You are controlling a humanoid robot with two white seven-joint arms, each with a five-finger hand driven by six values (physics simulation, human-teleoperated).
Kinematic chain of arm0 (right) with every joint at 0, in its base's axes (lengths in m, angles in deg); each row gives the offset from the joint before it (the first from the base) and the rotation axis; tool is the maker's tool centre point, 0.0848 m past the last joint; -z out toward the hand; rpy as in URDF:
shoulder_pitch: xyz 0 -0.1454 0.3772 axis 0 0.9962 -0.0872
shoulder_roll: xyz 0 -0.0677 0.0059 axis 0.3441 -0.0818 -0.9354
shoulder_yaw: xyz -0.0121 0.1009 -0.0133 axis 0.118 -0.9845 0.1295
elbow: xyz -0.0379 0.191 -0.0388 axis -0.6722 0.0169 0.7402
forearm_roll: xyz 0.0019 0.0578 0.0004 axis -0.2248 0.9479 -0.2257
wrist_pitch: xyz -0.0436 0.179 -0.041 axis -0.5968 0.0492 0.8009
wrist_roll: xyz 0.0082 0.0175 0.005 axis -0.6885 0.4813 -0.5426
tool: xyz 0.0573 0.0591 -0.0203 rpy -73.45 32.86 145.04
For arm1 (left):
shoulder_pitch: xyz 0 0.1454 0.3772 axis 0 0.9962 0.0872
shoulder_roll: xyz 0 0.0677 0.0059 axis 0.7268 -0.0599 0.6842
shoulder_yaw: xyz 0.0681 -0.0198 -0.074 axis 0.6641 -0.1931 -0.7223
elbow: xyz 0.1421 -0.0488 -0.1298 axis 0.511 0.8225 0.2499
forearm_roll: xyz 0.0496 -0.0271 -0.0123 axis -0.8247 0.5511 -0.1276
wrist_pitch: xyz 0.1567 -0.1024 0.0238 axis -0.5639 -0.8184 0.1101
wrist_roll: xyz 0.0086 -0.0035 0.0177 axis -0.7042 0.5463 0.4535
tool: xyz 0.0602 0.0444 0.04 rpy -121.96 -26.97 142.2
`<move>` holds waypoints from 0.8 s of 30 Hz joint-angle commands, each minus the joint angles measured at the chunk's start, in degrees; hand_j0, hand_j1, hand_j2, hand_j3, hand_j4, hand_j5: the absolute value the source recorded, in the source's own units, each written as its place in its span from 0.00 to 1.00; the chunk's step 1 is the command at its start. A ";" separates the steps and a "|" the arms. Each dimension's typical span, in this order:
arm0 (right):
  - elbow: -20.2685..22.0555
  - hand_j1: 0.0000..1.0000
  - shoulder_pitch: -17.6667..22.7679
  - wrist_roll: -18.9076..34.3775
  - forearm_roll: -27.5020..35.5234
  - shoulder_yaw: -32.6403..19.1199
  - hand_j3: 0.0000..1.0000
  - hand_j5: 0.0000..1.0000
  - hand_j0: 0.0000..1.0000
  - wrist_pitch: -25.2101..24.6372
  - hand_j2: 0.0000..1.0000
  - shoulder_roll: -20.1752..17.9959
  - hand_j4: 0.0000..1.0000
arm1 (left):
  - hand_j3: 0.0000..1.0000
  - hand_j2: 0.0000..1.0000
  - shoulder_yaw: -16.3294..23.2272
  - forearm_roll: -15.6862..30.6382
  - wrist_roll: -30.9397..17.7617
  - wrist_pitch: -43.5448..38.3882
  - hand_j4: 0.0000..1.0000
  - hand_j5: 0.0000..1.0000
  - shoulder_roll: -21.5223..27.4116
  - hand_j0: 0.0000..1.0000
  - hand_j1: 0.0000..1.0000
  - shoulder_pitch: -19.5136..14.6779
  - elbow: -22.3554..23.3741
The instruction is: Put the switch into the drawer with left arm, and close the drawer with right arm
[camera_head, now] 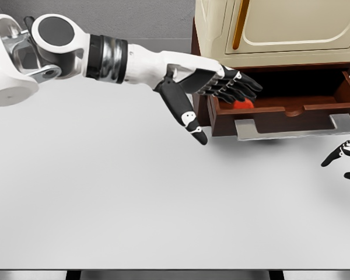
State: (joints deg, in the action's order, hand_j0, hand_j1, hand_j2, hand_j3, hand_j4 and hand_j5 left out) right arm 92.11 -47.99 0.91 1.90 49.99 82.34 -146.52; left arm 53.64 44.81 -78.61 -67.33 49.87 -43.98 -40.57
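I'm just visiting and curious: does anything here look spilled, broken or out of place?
Nothing looks spilled or damaged. The drawer hangs open, with a small red object inside near its left end, just under the left hand. The right hand shows only at the picture's edge.

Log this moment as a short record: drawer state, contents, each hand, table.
drawer: open, pulled out from under the cream cabinet, grey handle toward the robot
contents: a red object lies inside near the drawer's left end, partly hidden by the fingers
left hand: over the drawer's left end, fingers spread, holding nothing
right hand: only fingertips show at the right edge, below the drawer front; grip unclear
table: white surface
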 commanded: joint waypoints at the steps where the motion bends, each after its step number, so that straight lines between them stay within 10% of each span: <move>1: 0.02 0.64 0.00 -0.02 0.42 0.01 0.64 0.64 0.64 -0.17 0.64 -0.07 0.64 | 1.00 1.00 -1.01 0.50 -0.28 -0.01 1.00 1.00 0.08 1.00 1.00 0.00 -0.21; 5: 0.02 0.63 -0.35 -0.02 0.42 0.01 0.63 0.63 0.63 -0.17 0.63 -0.07 0.63 | 1.00 1.00 -5.22 0.76 -7.33 0.08 1.00 1.00 0.25 1.00 1.00 -1.49 -1.09; 9: 0.02 0.50 -1.67 -0.02 0.42 0.01 0.50 0.50 0.50 -0.17 0.50 -0.07 0.50 | 1.00 1.00 -5.84 0.94 -7.33 7.02 1.00 1.00 14.83 1.00 1.00 -4.04 -4.70; 18: -0.24 0.50 -3.25 -0.02 0.69 0.10 0.50 0.50 0.50 -0.17 0.50 -0.16 0.50 | 1.00 1.00 -10.15 -8.20 -7.33 17.65 1.00 1.00 25.39 1.00 1.00 10.81 -4.70; 24: -1.74 0.51 -9.23 -0.02 0.25 7.48 0.51 0.51 0.51 -0.17 0.51 -0.16 0.51 | 1.00 1.00 -9.89 -11.28 -7.33 17.92 1.00 1.00 25.12 1.00 1.00 11.25 -4.70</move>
State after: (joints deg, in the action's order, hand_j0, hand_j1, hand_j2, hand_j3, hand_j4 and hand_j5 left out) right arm 90.87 -57.48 0.90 1.92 55.26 82.30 -146.61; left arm 44.00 34.81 -85.95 -49.75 74.84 -31.76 -45.24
